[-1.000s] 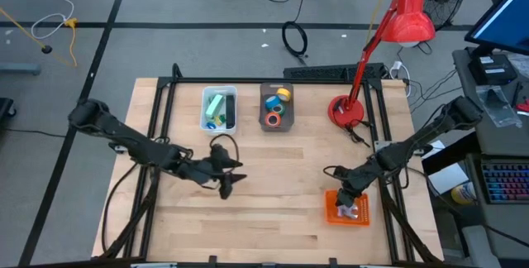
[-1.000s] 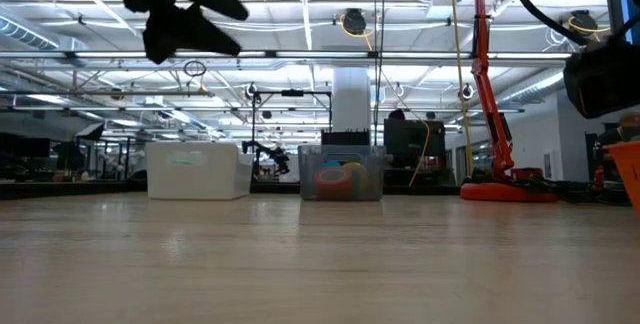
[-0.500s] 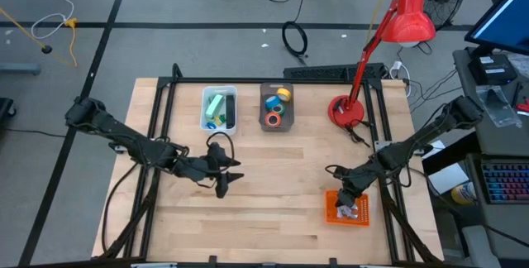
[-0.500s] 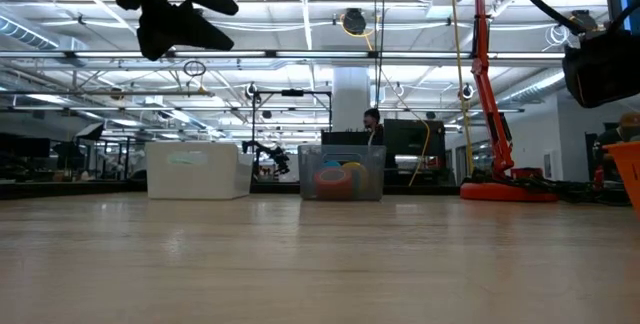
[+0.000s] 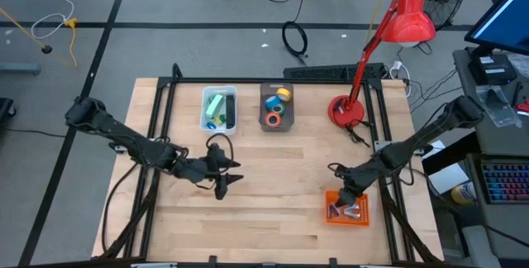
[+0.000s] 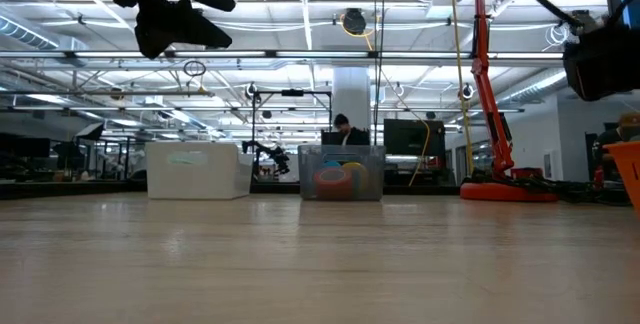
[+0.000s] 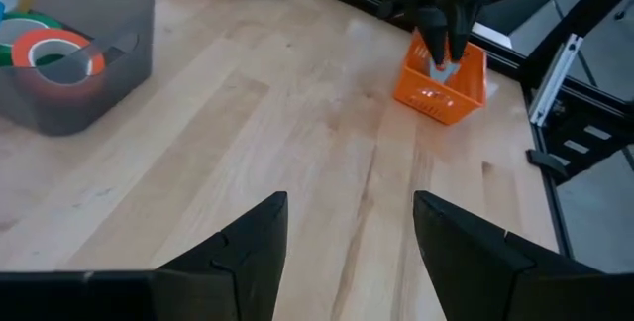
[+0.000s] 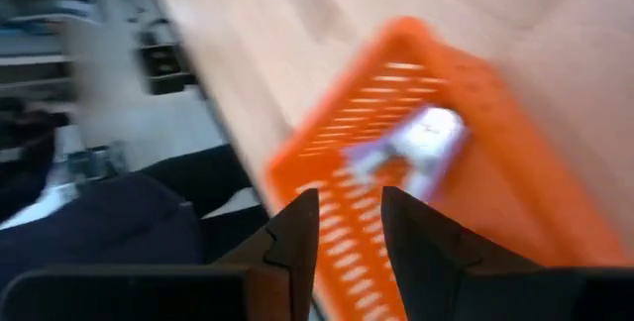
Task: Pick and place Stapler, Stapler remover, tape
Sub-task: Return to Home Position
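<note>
Tape rolls, among them an orange-red one (image 5: 273,120) (image 7: 59,52) and a yellow one (image 5: 283,94), lie in a grey bin (image 5: 264,107) (image 7: 119,73) at the table's far middle. An orange basket (image 5: 329,217) (image 7: 443,98) (image 8: 515,162) stands near the table's right edge with a silvery thing (image 5: 354,212) (image 8: 421,141) lying in it. It is the stapler remover. My right gripper (image 5: 341,196) (image 8: 349,224) hangs open just over the basket, nothing between its fingers. My left gripper (image 5: 223,179) (image 7: 349,230) hangs open above the table's middle.
A white bin (image 5: 219,109) (image 6: 198,169) holding a green thing and a blue thing stands left of the grey bin. A red desk lamp (image 5: 347,111) stands at the far right. Bare wood lies between the two grippers and along the near edge.
In the high view the silvery thing in the orange basket shows more fully now, beside my right gripper's fingers instead of under them. My left gripper has kept still.
</note>
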Robot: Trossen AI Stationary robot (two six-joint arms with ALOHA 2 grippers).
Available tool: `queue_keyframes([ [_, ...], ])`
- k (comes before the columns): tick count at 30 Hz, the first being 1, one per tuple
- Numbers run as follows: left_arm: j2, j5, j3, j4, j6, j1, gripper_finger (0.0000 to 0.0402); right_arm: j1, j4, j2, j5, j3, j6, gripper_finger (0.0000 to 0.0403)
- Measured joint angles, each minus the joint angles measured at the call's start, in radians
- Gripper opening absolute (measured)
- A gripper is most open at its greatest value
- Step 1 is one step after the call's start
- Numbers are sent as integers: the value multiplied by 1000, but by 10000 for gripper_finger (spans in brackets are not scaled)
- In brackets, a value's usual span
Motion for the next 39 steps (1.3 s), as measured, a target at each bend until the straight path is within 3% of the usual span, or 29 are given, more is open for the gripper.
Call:
queue_keyframes([
  [9,0,2,0,-2,12,-39,220,48,180,-143,97,0,-161,104],
  [14,-1,42,0,0,-65,-40,218,80,210,-225,175,0,-284,91],
  [18,-9,31,0,46,69,-52,220,85,211,-286,237,-12,-383,87],
  [24,-116,24,-15,74,208,-49,220,82,210,-380,157,-31,-597,91],
  [30,-244,49,-170,186,209,-31,219,20,213,-449,121,-33,-697,87],
  [33,-277,106,-237,306,232,-21,220,-51,218,-435,46,-33,-701,87],
  [39,-245,134,-261,324,248,63,220,-289,214,-372,-223,-33,-791,86],
])
